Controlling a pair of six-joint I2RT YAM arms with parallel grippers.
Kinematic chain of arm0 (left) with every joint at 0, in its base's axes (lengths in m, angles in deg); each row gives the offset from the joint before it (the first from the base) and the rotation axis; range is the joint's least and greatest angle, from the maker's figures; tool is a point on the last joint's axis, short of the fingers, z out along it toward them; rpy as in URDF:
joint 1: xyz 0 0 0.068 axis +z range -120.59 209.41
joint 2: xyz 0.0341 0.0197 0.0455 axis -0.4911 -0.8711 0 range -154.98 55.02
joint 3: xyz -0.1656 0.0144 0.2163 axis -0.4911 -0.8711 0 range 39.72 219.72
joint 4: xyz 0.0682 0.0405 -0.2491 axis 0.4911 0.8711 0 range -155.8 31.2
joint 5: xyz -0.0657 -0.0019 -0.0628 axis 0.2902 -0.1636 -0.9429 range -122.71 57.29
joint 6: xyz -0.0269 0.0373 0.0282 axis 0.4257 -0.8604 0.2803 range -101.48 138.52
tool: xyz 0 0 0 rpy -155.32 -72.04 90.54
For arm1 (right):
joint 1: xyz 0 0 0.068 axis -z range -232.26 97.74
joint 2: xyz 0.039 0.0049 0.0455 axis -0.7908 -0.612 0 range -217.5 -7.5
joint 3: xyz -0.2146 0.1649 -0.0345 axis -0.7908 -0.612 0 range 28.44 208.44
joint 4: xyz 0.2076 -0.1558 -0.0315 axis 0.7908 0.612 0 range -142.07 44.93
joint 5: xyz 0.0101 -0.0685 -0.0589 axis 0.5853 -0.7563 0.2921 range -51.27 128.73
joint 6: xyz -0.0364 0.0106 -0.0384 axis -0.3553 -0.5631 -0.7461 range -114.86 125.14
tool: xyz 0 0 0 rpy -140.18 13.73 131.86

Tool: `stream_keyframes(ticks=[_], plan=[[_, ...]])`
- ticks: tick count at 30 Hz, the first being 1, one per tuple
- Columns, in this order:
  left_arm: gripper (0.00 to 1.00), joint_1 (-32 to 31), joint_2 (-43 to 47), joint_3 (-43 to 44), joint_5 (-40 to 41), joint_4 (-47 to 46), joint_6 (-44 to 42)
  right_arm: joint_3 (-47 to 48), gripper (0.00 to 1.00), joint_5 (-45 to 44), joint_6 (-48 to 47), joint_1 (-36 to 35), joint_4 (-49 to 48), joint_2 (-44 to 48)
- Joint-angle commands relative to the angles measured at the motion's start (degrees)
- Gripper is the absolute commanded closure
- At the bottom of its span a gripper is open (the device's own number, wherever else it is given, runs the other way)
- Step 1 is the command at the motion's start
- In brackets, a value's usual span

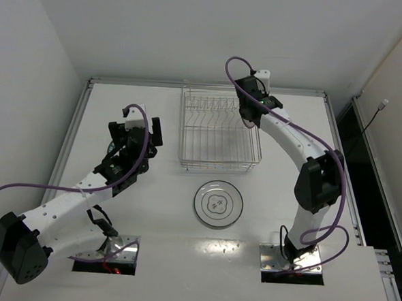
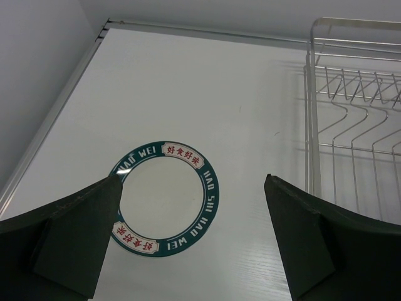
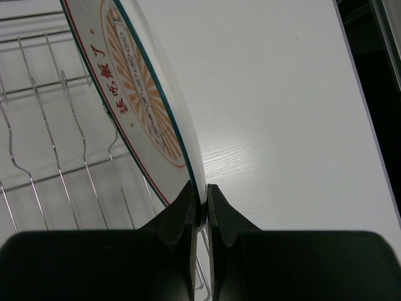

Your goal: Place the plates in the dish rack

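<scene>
Three plates make up this job. My right claw (image 3: 200, 191) is clamped on the rim of the orange-patterned plate (image 3: 144, 94), holding it on edge and tilted over the right end of the dish rack (image 3: 37, 125); whether its far edge has met the wires I cannot tell. My left claw (image 2: 192, 182) hangs wide open above the green-rimmed plate (image 2: 210, 188), which lies flat on the surface (image 2: 188, 81) just left of the rack. The grey plate (image 1: 218, 204) lies flat in front of the rack, between my two arms. I judge these plates stiff, glazed, slippery and liable to chip. They look light enough for a pinch on the rim, but a thin rim gives little to bite on, so the held one could swing or slip if I tilt it quickly. The flat ones offer no edge from above, so I would need to work a tip under the lip. The upright wires of the rack stand close together, and its raised side frame is near the green-rimmed plate, so my left claw must mind that when lifting across.
</scene>
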Motion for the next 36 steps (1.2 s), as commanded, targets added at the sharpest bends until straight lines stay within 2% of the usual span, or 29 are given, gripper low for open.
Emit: stream_keyframes(ticks=[1, 5, 6, 10, 17, 29, 36], plan=[[0.03, -0.40, 0.06, 2.35, 0.38, -0.99, 0.19, 2.17, 0.97, 3.25, 2.30, -0.08, 0.01, -0.62], [0.03, -0.40, 0.06, 2.35, 0.38, -0.99, 0.19, 2.17, 0.95, 1.16, 5.01, 0.45, 2.11, -0.62], [0.03, -0.40, 0.06, 2.35, 0.38, -0.99, 0.19, 2.17, 0.99, 0.10, 5.64, 0.45, 2.12, -0.09], [0.03, -0.40, 0.06, 2.35, 0.91, -0.99, 0.19, -0.81, 1.00, -2.45, 5.64, -0.08, 0.18, 3.33], [0.03, -0.40, 0.06, 2.35, 0.91, -0.99, 0.19, 0.58, 1.00, -6.06, 6.87, -0.08, 0.79, 4.75], [0.03, -0.40, -0.47, 2.35, 0.91, -0.99, 0.19, 11.48, 1.00, -6.50, 8.11, 0.45, 5.28, -3.42], [0.03, -0.40, -0.47, 2.35, 0.91, -0.99, -0.34, 16.49, 1.00, -3.51, 7.58, 0.45, 7.74, -10.01]])
